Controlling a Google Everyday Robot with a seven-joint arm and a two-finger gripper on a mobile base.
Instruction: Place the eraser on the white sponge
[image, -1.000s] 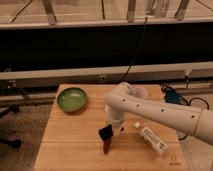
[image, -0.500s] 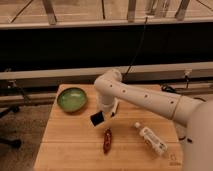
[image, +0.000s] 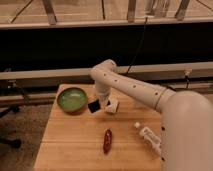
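Wooden tabletop (image: 70, 145), light grain. Nearest: dark red pepper-like object (image: 107, 140) lying lengthwise near centre; white plastic bottle (image: 148, 136) to its right, on its side. Further back, gripper (image: 101, 104) pointing down from the white arm (image: 135, 87); jaws closed on the eraser (image: 93, 106), a small black block well above the wood. White sponge (image: 112, 105) just beside it on the right. Green bowl (image: 72, 99) at the left. Behind: grey rail, dark wall, metal framing.
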